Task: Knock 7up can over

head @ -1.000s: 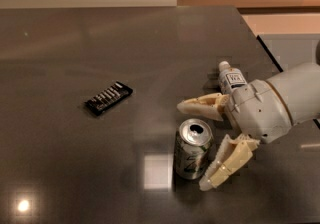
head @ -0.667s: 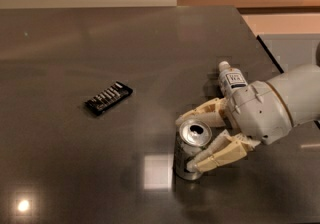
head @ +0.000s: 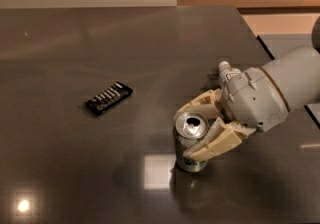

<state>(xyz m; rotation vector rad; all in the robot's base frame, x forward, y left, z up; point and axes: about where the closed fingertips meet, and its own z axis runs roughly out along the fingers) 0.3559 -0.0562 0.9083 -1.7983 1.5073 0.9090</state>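
The 7up can [head: 189,143] stands upright on the dark table [head: 100,43], right of centre near the front. Its silver top with the open pull-tab faces up, and a green-and-white label shows on its side. My gripper [head: 183,136] reaches in from the right on a white arm. Its two cream fingers are closed around the can's upper part, one finger [head: 197,105] behind the can and the other in front and to its right. The can does not look tilted.
A clear water bottle with a white cap [head: 226,68] lies just behind my wrist. A flat black packet [head: 109,97] lies to the left of the can. The table's right edge [head: 260,43] runs close by my arm.
My fingers were spread wide beside the can one second ago. They have closed in on it and now clamp its top. The can has stayed upright but has shifted slightly.
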